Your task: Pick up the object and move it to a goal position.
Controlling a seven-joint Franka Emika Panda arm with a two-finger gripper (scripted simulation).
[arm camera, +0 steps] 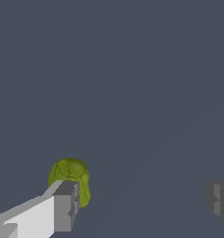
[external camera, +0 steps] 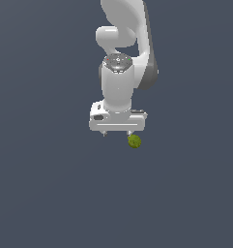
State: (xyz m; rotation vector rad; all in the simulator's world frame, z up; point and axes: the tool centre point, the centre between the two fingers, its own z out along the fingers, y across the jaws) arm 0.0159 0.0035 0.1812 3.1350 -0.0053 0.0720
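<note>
The object, a small olive-green pear-shaped thing, lies on the dark grey floor. In the exterior view it sits just under the white gripper (external camera: 117, 133), by the fingertip on the exterior view's right. The wrist view shows the object (arm camera: 69, 176) partly hidden behind one grey finger pad (arm camera: 66, 207). The other finger (arm camera: 220, 200) stands far off across a wide gap. The gripper (arm camera: 143, 202) is open, and nothing lies in the gap between its fingers. The object is off to one side of that gap. No goal position marker shows in either view.
The white arm (external camera: 123, 58) rises behind the gripper toward the top of the exterior view. Plain dark grey floor (external camera: 50, 193) surrounds the object on every side.
</note>
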